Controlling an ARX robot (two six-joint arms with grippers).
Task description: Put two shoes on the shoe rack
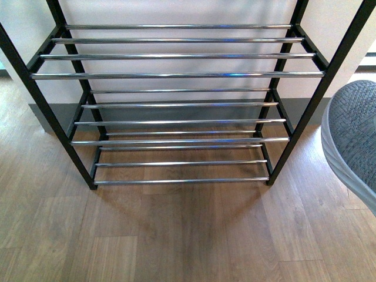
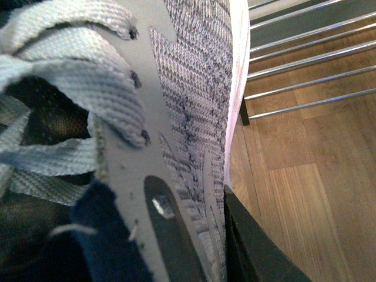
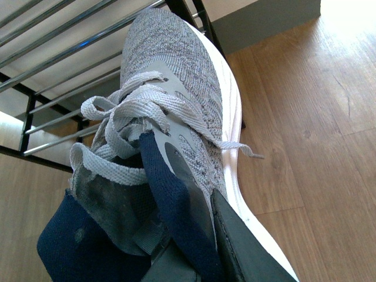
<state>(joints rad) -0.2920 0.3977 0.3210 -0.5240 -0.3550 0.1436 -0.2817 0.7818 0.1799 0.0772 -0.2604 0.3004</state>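
Observation:
The shoe rack (image 1: 176, 74) stands ahead in the front view, a black frame with tiers of chrome bars that carry nothing. One grey knit shoe (image 1: 352, 138) pokes its toe in at the right edge, off the floor. In the left wrist view my left gripper (image 2: 202, 241) is shut on the side wall of a grey shoe (image 2: 194, 88), one black finger (image 2: 252, 249) outside it and light laces close to the camera. My right gripper (image 3: 208, 220) is shut on the other shoe (image 3: 176, 76) at its navy collar, toe pointing toward the rack bars (image 3: 59, 35).
Wooden plank floor (image 1: 188, 235) stretches in front of the rack. A pale wall with a grey baseboard (image 1: 176, 111) runs behind it. The rack's black corner posts (image 1: 320, 100) rise on both sides. Neither arm shows in the front view.

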